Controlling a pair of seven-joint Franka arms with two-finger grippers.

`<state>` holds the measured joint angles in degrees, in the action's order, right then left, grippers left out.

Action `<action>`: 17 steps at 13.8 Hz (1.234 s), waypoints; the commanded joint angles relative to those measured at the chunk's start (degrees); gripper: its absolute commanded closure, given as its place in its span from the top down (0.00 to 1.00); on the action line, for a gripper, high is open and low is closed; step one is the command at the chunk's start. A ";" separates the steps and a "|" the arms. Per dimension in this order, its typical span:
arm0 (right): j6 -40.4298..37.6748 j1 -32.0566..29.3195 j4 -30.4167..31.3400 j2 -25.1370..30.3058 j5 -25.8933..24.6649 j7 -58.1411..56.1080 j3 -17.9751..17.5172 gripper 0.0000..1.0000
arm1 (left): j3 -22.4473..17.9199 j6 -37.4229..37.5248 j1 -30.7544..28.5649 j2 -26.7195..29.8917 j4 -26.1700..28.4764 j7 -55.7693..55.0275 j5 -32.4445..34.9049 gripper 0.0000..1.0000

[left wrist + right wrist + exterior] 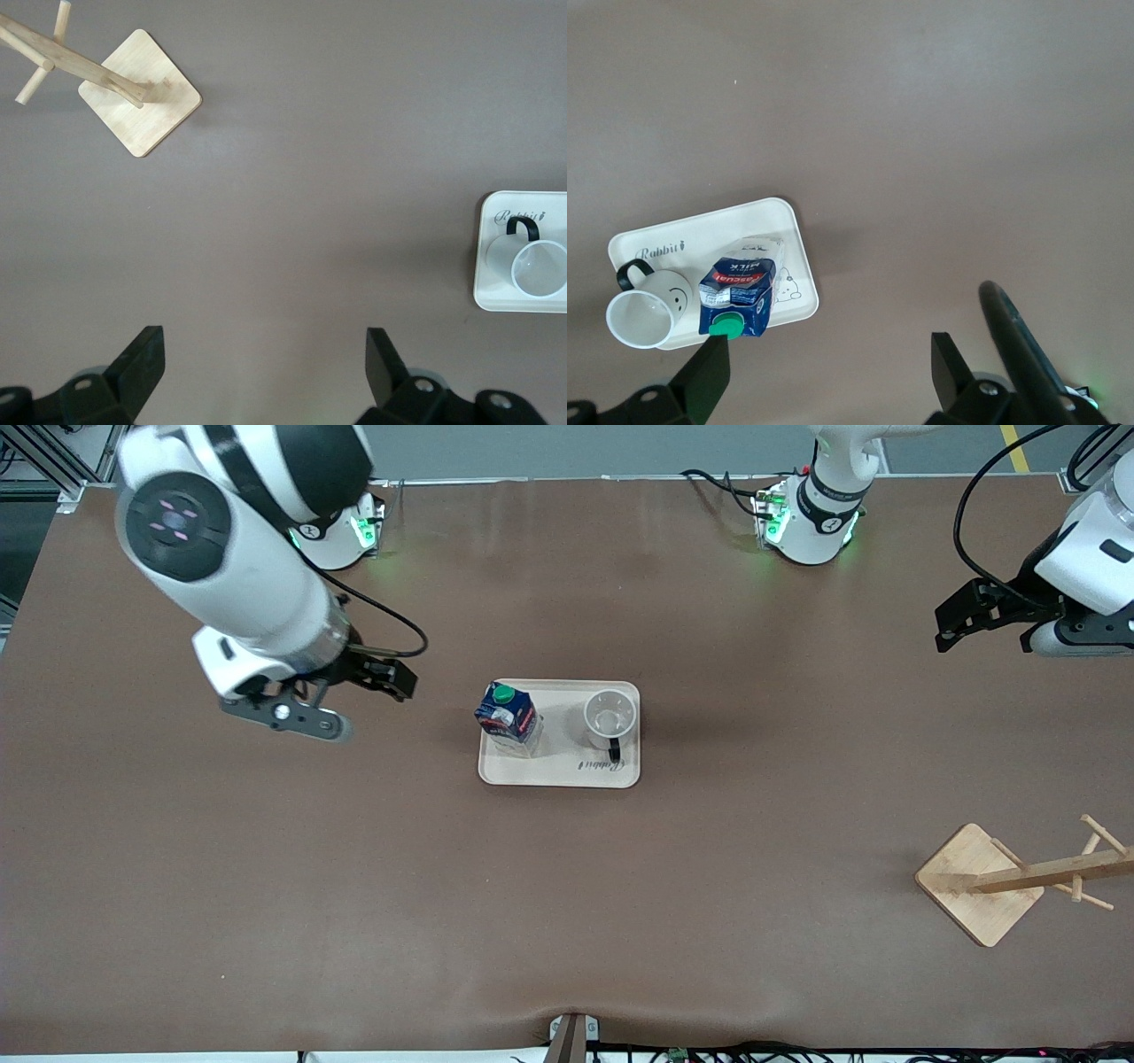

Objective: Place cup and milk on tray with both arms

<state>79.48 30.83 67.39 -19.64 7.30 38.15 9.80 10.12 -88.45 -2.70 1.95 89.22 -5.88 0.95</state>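
The cream tray [567,773] lies at the table's middle. On it stands the milk [507,717], a dark-blue carton with a green cap, at the end toward the right arm. The white cup [609,718] with a black handle stands upright beside it, toward the left arm's end. In the right wrist view the tray [793,230], milk [740,297] and cup [645,314] all show. The left wrist view catches the tray [489,292] and cup [536,266]. My right gripper [390,676] hangs open and empty over bare table beside the tray. My left gripper [961,624] is open and empty too, high over the table's left-arm end.
A wooden rack with pegs on a square base [979,886] lies near the front camera at the left arm's end, also in the left wrist view as a rack base [142,93]. A black cable [394,615] loops from the right wrist.
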 commanded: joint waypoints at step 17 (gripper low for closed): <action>8.26 -25.03 26.04 20.87 -5.37 -36.93 -0.84 1.00 | 0.07 0.12 0.24 -0.10 -0.72 -0.19 1.59 1.00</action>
<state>89.01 7.08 89.54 -1.84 2.96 0.63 10.20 10.13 -88.45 -2.73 1.95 89.16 -5.88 1.45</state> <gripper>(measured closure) 0.000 0.000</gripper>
